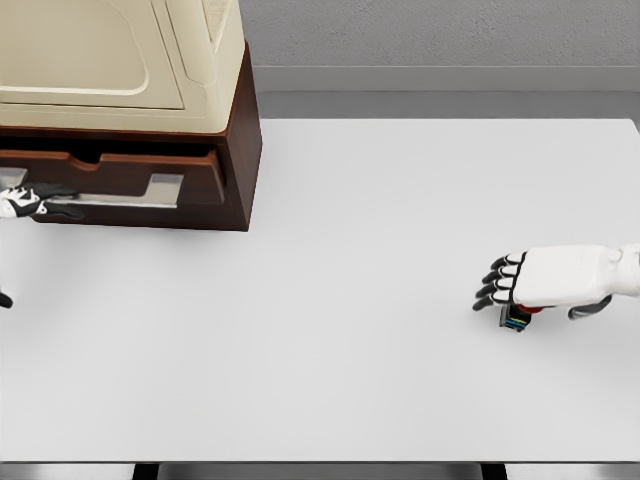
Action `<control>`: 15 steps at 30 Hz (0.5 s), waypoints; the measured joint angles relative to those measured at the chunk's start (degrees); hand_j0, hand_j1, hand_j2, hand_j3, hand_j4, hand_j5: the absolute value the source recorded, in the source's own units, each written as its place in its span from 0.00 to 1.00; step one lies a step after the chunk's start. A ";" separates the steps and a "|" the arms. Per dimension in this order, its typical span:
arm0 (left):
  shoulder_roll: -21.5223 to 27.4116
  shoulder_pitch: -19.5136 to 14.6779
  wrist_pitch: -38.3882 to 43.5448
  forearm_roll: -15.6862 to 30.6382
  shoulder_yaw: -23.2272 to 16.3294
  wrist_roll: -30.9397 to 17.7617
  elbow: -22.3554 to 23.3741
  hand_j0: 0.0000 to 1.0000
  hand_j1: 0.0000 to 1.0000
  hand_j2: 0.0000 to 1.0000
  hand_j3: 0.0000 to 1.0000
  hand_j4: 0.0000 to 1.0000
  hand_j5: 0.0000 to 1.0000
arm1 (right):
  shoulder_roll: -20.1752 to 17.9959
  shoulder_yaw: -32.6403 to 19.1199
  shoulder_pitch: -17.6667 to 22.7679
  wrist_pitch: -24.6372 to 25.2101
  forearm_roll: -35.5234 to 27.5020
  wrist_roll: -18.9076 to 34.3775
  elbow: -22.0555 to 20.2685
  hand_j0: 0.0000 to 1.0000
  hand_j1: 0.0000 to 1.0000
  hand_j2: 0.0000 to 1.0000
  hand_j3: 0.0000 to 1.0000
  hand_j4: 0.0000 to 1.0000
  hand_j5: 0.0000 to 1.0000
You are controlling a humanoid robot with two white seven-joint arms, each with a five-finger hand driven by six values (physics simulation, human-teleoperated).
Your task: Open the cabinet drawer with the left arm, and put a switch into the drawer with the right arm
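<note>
Looking down from the head view, you see your right hand (540, 280) low over the white table (350, 380) at the right side, fingers curled over the small dark switch (516, 318), which peeks out beneath the palm; whether it is lifted you cannot tell. Your left hand (25, 203) reaches the drawer (130, 178) at the far left, fingertips touching its silver handle (125, 198). That drawer juts slightly from the brown cabinet (240, 150), well apart from the switch.
</note>
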 measured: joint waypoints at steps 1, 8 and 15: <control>0.25 -0.01 -0.15 -0.08 -0.11 -0.06 -0.21 1.00 1.00 1.00 1.00 1.00 1.00 | 0.00 0.01 0.00 0.00 0.00 0.00 -0.01 0.99 0.99 0.99 0.99 0.99 0.99; 1.72 0.00 -1.06 -0.07 -0.41 -0.26 -1.40 1.00 1.00 1.00 1.00 1.00 1.00 | 0.00 -0.03 0.00 0.00 0.00 0.00 0.01 1.00 1.00 1.00 1.00 1.00 1.00; 3.39 -0.01 -1.31 -0.12 -0.78 -0.25 -3.10 1.00 1.00 1.00 1.00 1.00 1.00 | -0.06 0.00 0.00 0.00 0.00 0.00 -0.01 0.99 0.99 0.99 0.99 0.99 0.99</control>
